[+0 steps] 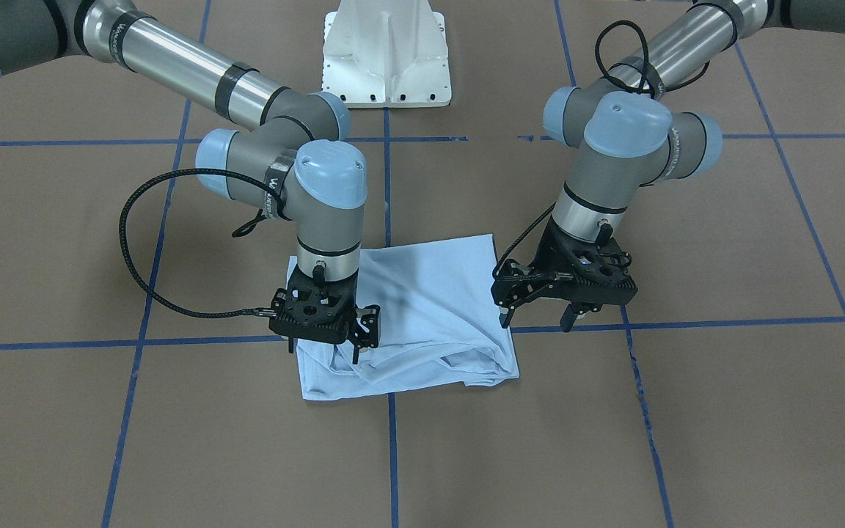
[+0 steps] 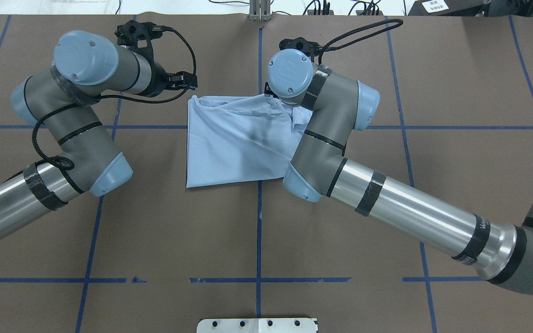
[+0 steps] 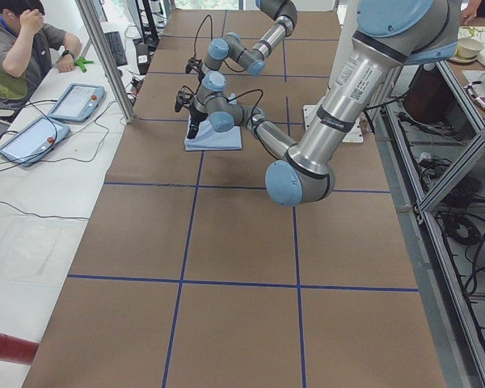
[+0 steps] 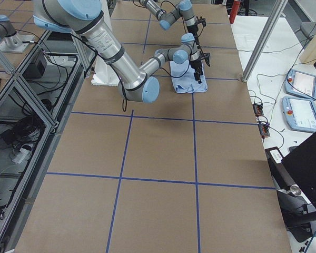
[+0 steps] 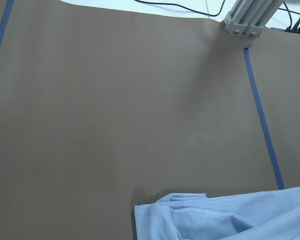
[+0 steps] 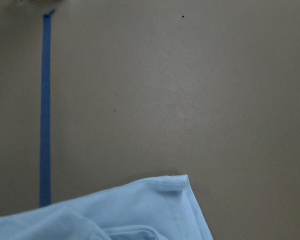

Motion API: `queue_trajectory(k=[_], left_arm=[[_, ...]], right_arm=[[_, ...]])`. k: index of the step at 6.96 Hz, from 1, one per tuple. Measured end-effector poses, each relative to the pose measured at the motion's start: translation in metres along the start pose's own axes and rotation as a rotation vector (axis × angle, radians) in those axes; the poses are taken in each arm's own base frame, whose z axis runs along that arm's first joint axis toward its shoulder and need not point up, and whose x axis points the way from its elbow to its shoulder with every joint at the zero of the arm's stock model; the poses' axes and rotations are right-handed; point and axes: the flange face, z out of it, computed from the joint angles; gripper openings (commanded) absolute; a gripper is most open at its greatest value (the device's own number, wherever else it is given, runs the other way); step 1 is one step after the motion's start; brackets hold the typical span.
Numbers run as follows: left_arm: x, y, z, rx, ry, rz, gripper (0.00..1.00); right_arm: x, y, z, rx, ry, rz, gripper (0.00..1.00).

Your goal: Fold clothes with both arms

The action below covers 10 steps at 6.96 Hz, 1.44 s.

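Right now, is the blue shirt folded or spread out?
Folded: the shirt is a small square with stacked, rumpled layers along one edge.

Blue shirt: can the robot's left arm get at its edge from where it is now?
Probably yes. The left pincer hangs open just beside the T-shirt's side edge, with nothing showing between them; the right pincer is over the opposite side.

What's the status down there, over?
Left gripper open, beside shirt. Right gripper open, low over shirt's edge. Shirt folded, rumpled. No obstacle seen.
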Motion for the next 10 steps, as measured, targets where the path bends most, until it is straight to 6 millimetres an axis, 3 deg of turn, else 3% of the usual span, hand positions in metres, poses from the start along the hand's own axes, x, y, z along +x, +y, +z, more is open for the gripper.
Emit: queue_trajectory(k=[3, 6, 8, 9, 10], left_arm=[[-0.001, 0.001, 0.0, -0.002, 0.0, -0.005, 1.0], [-0.002, 0.002, 0.001, -0.003, 0.0, -0.006, 1.0], [-0.001, 0.003, 0.002, -0.002, 0.007, -0.017, 1.0], [0.0, 0.004, 0.001, -0.001, 0.009, -0.025, 1.0], [0.001, 0.004, 0.001, 0.0, 0.011, -0.028, 1.0]], right_arm=[[0.016, 0.043, 0.026, -0.036, 0.082, -0.253, 1.0], [0.018, 0.059, 0.018, -0.078, 0.131, -0.346, 1.0], [0.033, 0.049, 0.028, -0.068, 0.165, -0.421, 1.0], [0.044, 0.029, 0.029, -0.056, 0.179, -0.432, 1.0], [0.064, -0.004, 0.034, -0.044, 0.208, -0.444, 1.0]])
